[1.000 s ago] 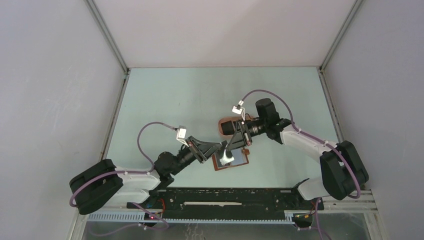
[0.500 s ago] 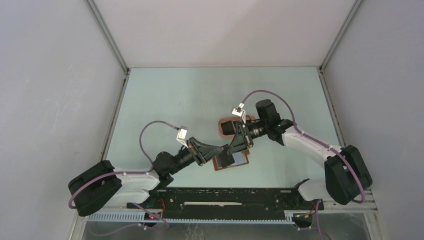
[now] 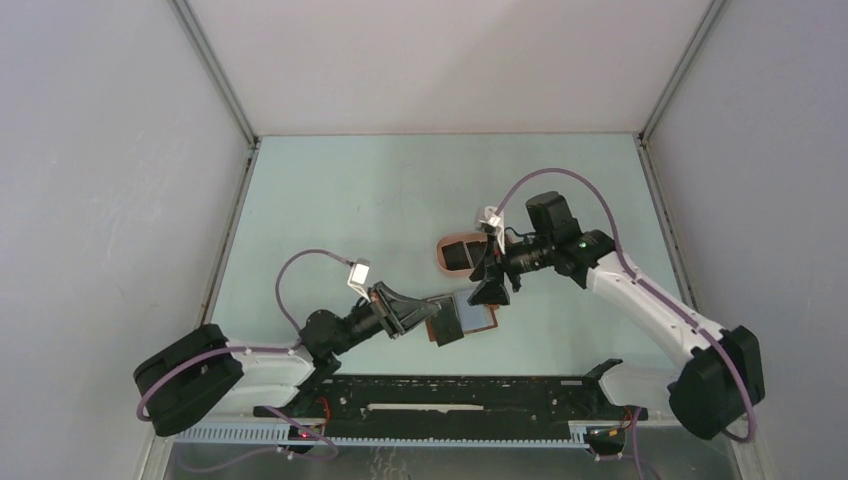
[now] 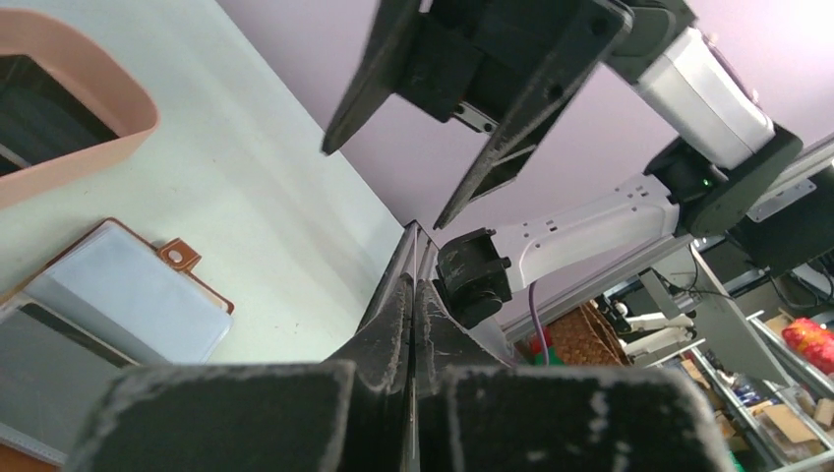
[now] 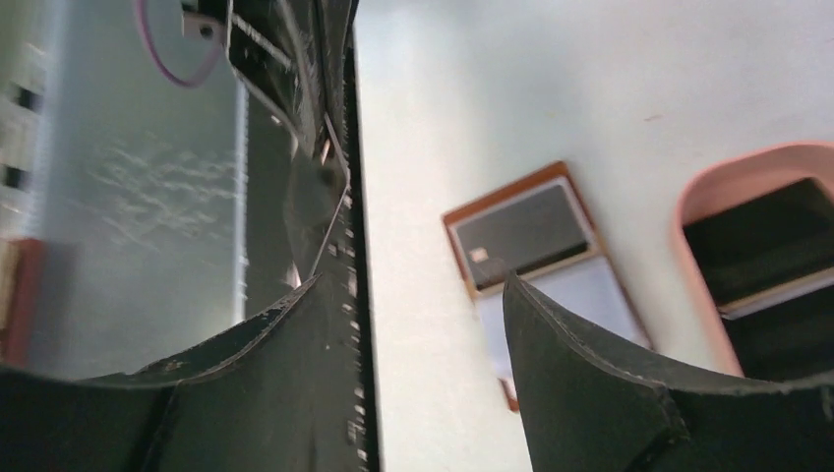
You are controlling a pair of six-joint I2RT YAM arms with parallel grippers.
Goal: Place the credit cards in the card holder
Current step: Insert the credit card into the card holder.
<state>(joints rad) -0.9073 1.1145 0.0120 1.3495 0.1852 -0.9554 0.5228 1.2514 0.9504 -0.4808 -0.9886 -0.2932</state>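
Observation:
The brown card holder [image 3: 478,318] lies open on the table, greyish pockets up. It also shows in the left wrist view [image 4: 128,295] and the right wrist view [image 5: 580,295]. A dark credit card [image 3: 447,331] with a chip [image 5: 516,231] lies flat on its left half; whether it sits inside a pocket I cannot tell. My left gripper [image 3: 437,312] is shut on another dark card, its tip at the holder's left edge. My right gripper [image 3: 490,290] hangs open and empty [image 5: 413,285] above the holder's right end. More black cards [image 3: 462,252] lie in the pink tray.
The pink oval tray [image 3: 445,262] stands just behind the holder, its rim also seen in the wrist views [image 4: 98,98] [image 5: 708,197]. The black base rail [image 3: 440,395] runs along the near table edge. Grey walls close in the table on three sides.
My right gripper has opened, let go of the card and drawn back to the right. The card is now held by my left gripper above the holder. My left gripper stayed shut and shifted slightly toward the near table edge.

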